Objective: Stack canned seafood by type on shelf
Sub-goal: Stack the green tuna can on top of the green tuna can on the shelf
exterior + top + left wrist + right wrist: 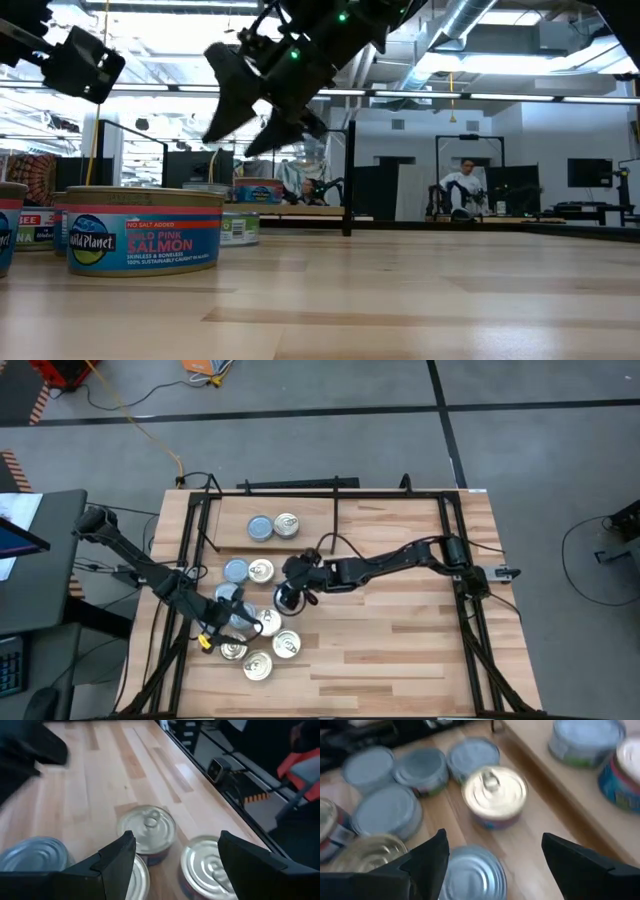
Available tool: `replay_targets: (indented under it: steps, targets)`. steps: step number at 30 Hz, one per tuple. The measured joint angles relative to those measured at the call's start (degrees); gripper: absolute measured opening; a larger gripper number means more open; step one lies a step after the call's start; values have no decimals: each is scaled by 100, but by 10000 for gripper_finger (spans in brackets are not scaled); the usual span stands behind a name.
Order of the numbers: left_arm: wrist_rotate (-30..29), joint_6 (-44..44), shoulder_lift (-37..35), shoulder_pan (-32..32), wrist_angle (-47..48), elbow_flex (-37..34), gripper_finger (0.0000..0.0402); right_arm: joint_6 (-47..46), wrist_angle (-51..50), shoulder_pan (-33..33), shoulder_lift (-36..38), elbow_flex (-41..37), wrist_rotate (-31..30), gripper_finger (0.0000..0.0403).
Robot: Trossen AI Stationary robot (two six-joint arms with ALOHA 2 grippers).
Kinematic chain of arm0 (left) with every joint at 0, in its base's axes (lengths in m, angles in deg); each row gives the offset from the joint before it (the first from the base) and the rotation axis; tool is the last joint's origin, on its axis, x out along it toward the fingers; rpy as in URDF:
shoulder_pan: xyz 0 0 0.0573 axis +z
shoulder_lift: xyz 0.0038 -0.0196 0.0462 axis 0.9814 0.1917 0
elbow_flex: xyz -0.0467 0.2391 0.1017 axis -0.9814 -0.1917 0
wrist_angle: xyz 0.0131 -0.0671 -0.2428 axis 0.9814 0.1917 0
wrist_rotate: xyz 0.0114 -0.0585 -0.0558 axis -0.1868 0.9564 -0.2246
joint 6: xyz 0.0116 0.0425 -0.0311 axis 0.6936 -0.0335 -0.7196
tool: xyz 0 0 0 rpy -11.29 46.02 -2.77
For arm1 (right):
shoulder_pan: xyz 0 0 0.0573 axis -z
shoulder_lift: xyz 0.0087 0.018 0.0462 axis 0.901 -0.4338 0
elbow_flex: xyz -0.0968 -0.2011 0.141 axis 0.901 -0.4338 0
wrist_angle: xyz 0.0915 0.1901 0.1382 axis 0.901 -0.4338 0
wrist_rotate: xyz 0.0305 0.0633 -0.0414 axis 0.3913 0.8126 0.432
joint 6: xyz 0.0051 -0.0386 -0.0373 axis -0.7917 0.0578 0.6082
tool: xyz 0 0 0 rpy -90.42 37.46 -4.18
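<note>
Several flat round tins lie in a cluster on the table's left half, some bluish-grey point(236, 570), some gold-topped point(261, 570). One bluish-grey tin point(260, 528) and one gold tin point(286, 524) stand side by side on the wooden shelf point(232, 532). My right gripper point(290, 600) is open and raised above the table point(235, 140), over a bluish-grey tin point(472, 875). My left gripper point(212, 632) is open and hovers over the near tins of the cluster point(175, 837).
The shelf's black frame rods point(333, 510) stand around the plank at the far side. Black rails point(470, 610) run along the table's right and left sides. Bare wood point(400, 650) lies to the right of the cluster. A person sits far off in the room point(465, 185).
</note>
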Motion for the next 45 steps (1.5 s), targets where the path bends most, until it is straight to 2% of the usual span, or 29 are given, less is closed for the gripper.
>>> replay_targets:
  steps: [4, 9, 15, 19, 26, 31, 37, 45]
  targets:
    - [-2, 25, 2, 1, 175, 0, 269, 342, 258, -4, 0, 3, -6, 340]
    - [-70, -11, 0, 0, 161, 0, 269, 249, 197, -11, 0, 3, 55, 340]
    - [-492, -430, 0, 0, -73, 2, 269, -50, -382, -46, 0, 3, 195, 340]
    - [-370, -977, 0, -4, -14, 44, 269, -53, -786, -81, 15, 162, 388, 340]
    - [-264, -1193, -211, -284, 35, 50, 269, -94, -1130, -71, 2, 412, 677, 340]
    - [-396, -1226, -668, -545, 423, 55, 269, -95, -891, -110, 4, 259, 655, 340]
    - [-550, -1538, -976, -654, 1311, 57, 269, 173, -486, -268, 0, -107, 492, 339]
    - [-1736, -1611, -834, -652, 1747, 55, 269, 216, -465, -261, 0, -159, 466, 333]
